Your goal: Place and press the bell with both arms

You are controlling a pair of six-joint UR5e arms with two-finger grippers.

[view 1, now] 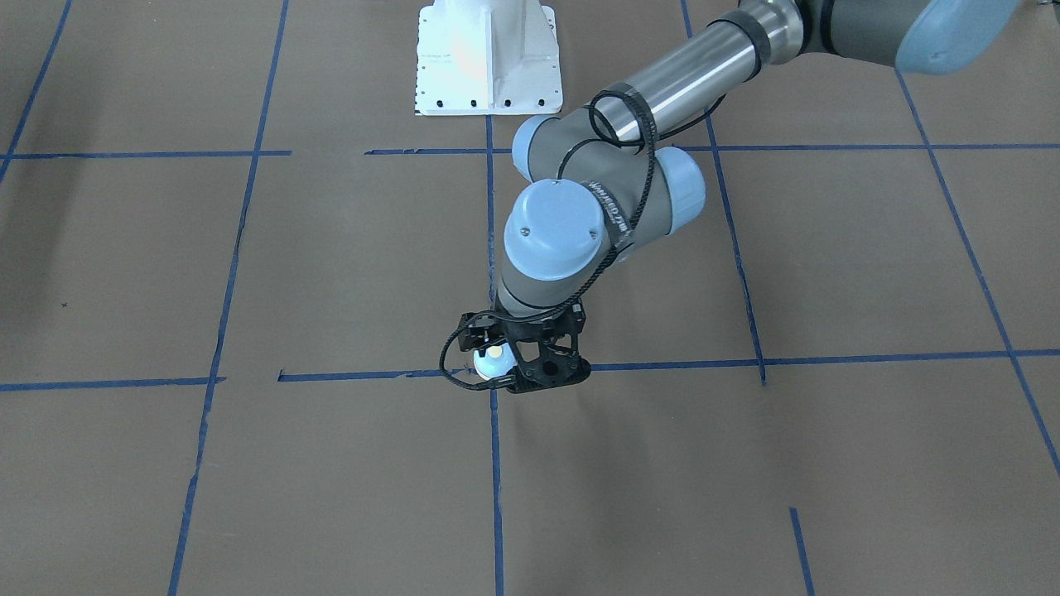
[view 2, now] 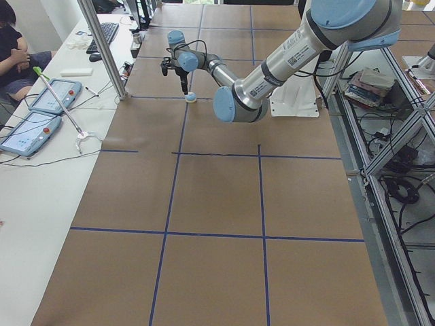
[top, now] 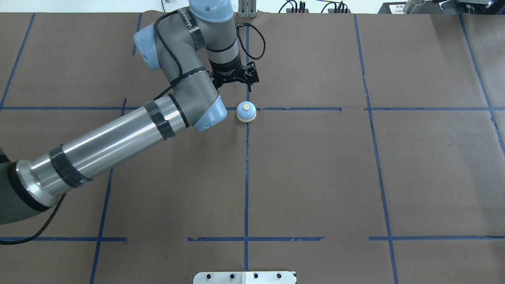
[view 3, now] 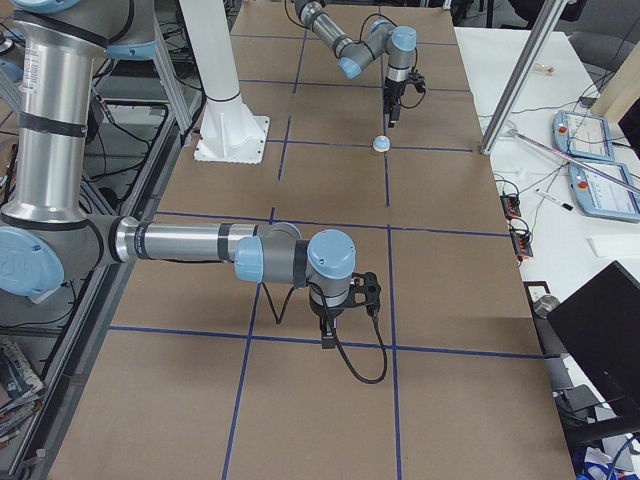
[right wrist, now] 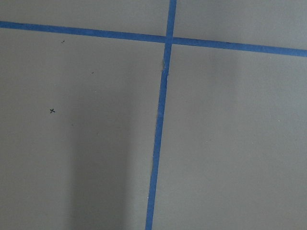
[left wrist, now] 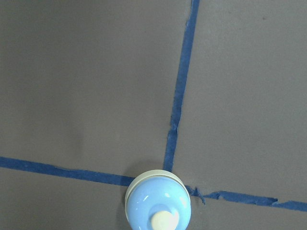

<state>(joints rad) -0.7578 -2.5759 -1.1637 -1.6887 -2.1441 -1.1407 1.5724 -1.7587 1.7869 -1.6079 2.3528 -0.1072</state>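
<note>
The light-blue bell [top: 246, 112] with its cream button stands upright on the brown table, on a blue tape crossing. It also shows in the front view [view 1: 494, 362] and at the bottom of the left wrist view [left wrist: 158, 203]. My left gripper [top: 248, 89] hangs fingers-down a little above the table, just beyond the bell, not touching it. Its fingers are wide open and hold nothing. My right gripper [view 3: 327, 338] shows only in the right side view, low over the table far from the bell. I cannot tell whether it is open or shut.
The white pedestal [view 1: 489, 58] stands at the robot's side of the table. Blue tape lines [top: 246, 177] grid the brown surface. A side table with tablets [view 2: 30, 119], a metal post [view 2: 102, 47] and a seated person [view 2: 13, 47] lie beyond the far edge.
</note>
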